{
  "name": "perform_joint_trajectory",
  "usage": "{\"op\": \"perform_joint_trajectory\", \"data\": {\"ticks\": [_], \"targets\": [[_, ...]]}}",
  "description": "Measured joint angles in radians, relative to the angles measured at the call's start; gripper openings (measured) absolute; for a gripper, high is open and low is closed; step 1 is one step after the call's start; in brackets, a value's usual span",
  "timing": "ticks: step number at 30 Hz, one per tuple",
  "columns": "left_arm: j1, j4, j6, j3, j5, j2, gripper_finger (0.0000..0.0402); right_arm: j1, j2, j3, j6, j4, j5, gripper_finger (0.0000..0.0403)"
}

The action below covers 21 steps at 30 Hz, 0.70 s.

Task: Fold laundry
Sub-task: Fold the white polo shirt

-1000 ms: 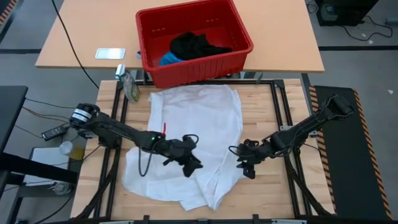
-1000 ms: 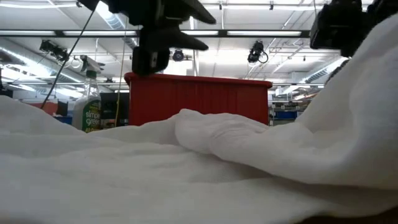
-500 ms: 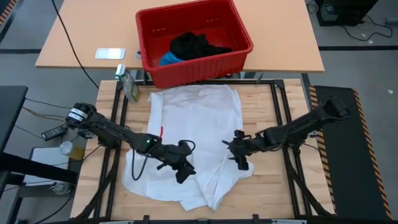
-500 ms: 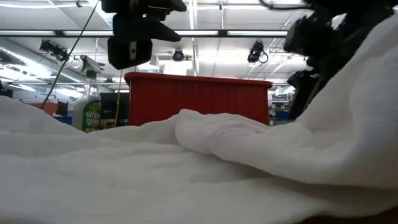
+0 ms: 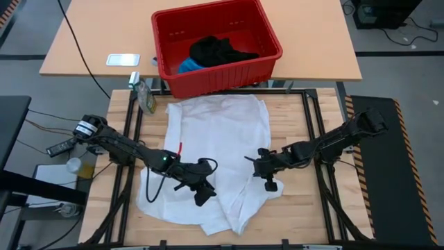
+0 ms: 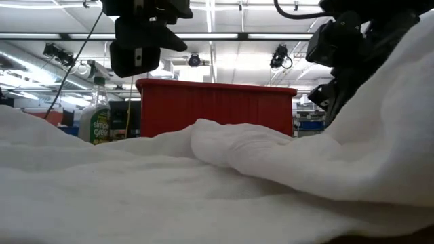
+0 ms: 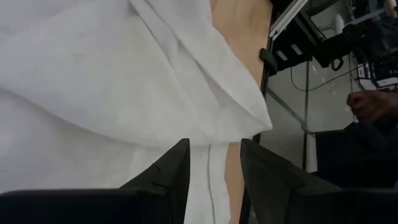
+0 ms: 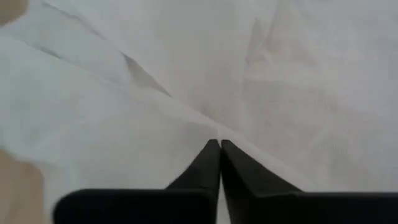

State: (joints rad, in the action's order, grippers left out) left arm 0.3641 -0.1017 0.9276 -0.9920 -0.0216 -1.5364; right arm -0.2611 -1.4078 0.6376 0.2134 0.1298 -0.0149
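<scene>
While the white garment point(image 5: 220, 156) lies spread and rumpled on the table point(image 5: 291, 212), the folding looks barely begun.

White garment: under both end effectors, flat toward the basket, bunched and overlapped at the end away from it; no tidy fold shows yet.

Right end effector point(image 5: 266, 169): low on the garment's edge, on the side away from the left one; its fingers point(image 8: 219, 163) are pressed together with a ridge of white cloth running up to their tips, so it appears to pinch a crease, though cloth between the tips cannot be made out.

Left end effector point(image 5: 201, 192): over the rumpled part of the garment, well apart from the right one; its fingers point(image 7: 168, 177) stand parted with nothing between them.

Black garment point(image 5: 216, 50): in the red basket point(image 5: 270, 38), beyond both end effectors, untouched.

Blue garment point(image 5: 187, 66): in the same basket, just beside the black one, mostly covered.

Done: one garment out and laid on the table.

Left: as a judgement, nearly everything, namely folding the white piece, then the two in the basket.
</scene>
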Motion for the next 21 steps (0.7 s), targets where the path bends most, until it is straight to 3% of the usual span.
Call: {"op": "perform_joint_trajectory", "data": {"ticks": [4,8,15,21], "targets": [[-0.001,-0.01,0.0,0.0,-0.002,0.0,0.0143,0.0,0.0,0.0,0.003,0.001,-0.009,0.0008],[-0.001,-0.01,0.0,0.0,-0.002,0.0,0.0143,-0.009,0.043,0.003,0.049,0.01,-0.085,0.0005],[-0.003,0.022,0.022,0.001,-0.021,0.03,0.0143,-0.105,0.233,0.147,0.082,0.302,-0.113,0.0002],[-0.01,0.223,-0.041,0.0,-0.023,0.04,0.0143,-0.198,0.401,0.307,0.186,0.5,-0.113,0.0002]]}}
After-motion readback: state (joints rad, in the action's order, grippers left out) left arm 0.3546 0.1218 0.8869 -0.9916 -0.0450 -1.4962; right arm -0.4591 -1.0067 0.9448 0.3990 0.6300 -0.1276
